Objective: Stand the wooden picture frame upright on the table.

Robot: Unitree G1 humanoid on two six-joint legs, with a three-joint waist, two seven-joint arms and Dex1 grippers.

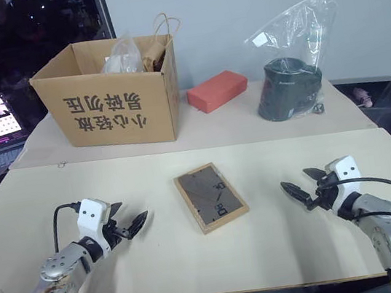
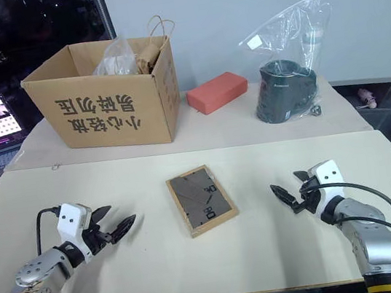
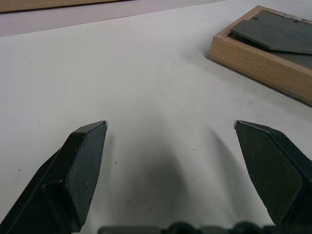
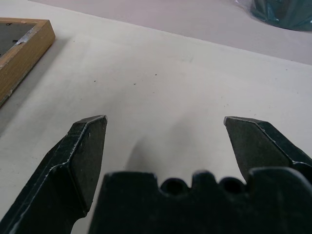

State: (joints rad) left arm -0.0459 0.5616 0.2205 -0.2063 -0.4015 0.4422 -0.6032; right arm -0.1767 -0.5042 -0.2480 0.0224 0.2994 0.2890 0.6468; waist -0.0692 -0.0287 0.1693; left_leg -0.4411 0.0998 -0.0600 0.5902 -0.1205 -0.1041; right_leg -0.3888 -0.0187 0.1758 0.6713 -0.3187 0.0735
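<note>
Two claws, the left claw [image 1: 135, 222] and the right claw [image 1: 299, 188], hover wide open and empty over the worktop [image 1: 285, 251]. Between them, apart from both, the picture frame [image 1: 211, 196] lies flat, back up. It looks light, stiff, likely fragile-fronted; best pinched across its wooden edges.

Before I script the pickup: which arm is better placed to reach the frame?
Probably left: left gripper sits slightly nearer the wooden picture frame than right gripper; both open.
</note>
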